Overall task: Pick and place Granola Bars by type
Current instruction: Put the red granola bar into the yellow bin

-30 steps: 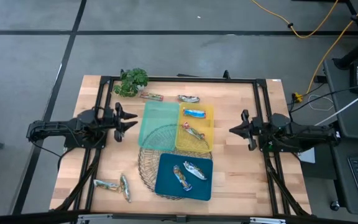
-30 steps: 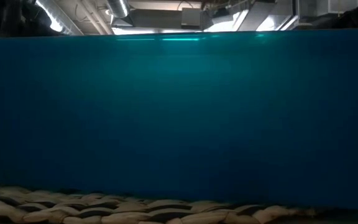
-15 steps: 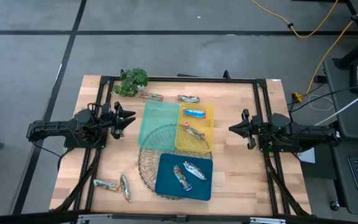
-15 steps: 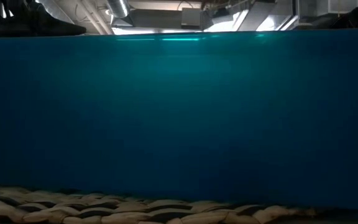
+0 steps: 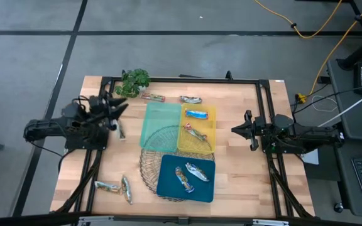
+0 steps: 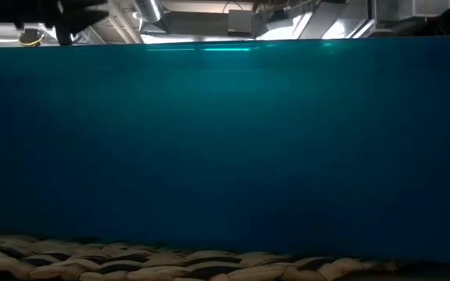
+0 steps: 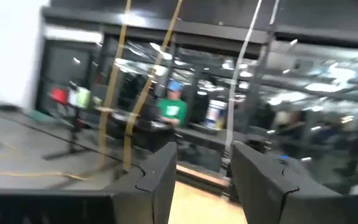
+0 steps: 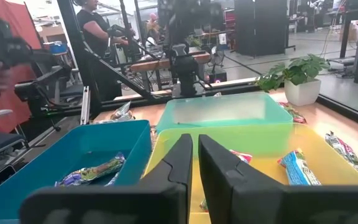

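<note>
Granola Bars lie scattered. Two sit in the blue tray (image 5: 168, 188), a blue one (image 5: 196, 114) and a reddish one (image 5: 195, 132) in the yellow tray (image 5: 210, 143). A brown one (image 5: 153, 97) and a silver-green one (image 5: 190, 99) lie on the table at the far side, and two (image 5: 107, 186) at the near left. Another (image 5: 122, 130) lies on the table below my left gripper (image 5: 119, 107). That gripper is raised and tipped upward, open, with nothing between its fingers (image 7: 160, 180). My right gripper (image 5: 236, 130) waits shut and level, right of the yellow tray.
A green tray (image 5: 159, 122) stands left of the yellow one, both over a wire basket (image 5: 153, 164). A potted plant (image 5: 134, 81) stands at the far left corner. In the low view the blue tray's wall (image 6: 225, 148) fills the picture. People show in the room beyond.
My left gripper has risen and tipped its fingers upward, drawing back a little toward the table's left and far edges. Its fingers stay open. A bar on the table now shows where the gripper stood over it. The right arm has kept still.
</note>
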Motion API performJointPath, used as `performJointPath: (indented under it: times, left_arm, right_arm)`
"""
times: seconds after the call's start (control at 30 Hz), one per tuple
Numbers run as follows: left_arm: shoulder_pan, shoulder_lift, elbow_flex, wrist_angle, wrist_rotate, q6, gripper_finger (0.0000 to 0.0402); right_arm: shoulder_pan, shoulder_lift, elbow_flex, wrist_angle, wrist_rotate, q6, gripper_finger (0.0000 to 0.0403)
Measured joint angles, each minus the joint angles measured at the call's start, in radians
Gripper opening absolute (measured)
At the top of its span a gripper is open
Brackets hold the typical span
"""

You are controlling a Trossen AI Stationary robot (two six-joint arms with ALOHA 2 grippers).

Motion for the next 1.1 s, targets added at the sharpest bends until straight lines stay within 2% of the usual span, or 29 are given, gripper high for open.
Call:
performJointPath:
  times: [0.27, 0.47, 0.6, 0.73, 0.8, 0.87, 1.0, 1.1]
  left_arm:
    - [0.0, 0.281, 0.356, -0.161, -0.138, 0.201, 0.0143]
    - [0.011, 0.503, 0.627, -0.309, -0.232, 0.208, 0.0143]
    - [0.065, 0.624, 0.808, -0.473, -0.244, 0.205, 0.0143]
    - [0.174, 0.745, 0.963, -0.669, -0.247, 0.234, 0.0143]
    - [0.243, 0.801, 1.019, -0.753, -0.211, 0.243, 0.0143]
    - [0.322, 0.848, 1.052, -0.812, -0.129, 0.235, 0.0143]
    - [0.506, 0.921, 1.061, -0.877, 0.159, 0.234, 0.0143]
    - [0.624, 0.987, 1.061, -0.935, 0.301, 0.289, 0.0143]
  right_arm:
    - [0.0, 0.0, 0.0, 0.0, 0.0, 0.0, 0.0032]
    - [0.0, 0.0, 0.0, 0.0, 0.0, -0.001, 0.0032]
    - [0.0, 0.0, 0.0, 0.0, 0.0, 0.0, 0.0032]
    - [0.0, 0.0, 0.0, 0.0, 0.0, 0.0, 0.0032]
    - [0.0, 0.0, 0.0, 0.0, 0.0, -0.001, 0.0032]
    - [0.0, 0.0, 0.0, 0.0, 0.0, 0.0, 0.0032]
    - [0.0, 0.0, 0.0, 0.0, 0.0, -0.001, 0.0032]
    - [0.0, 0.0, 0.0, 0.0, 0.0, 0.0, 0.0032]
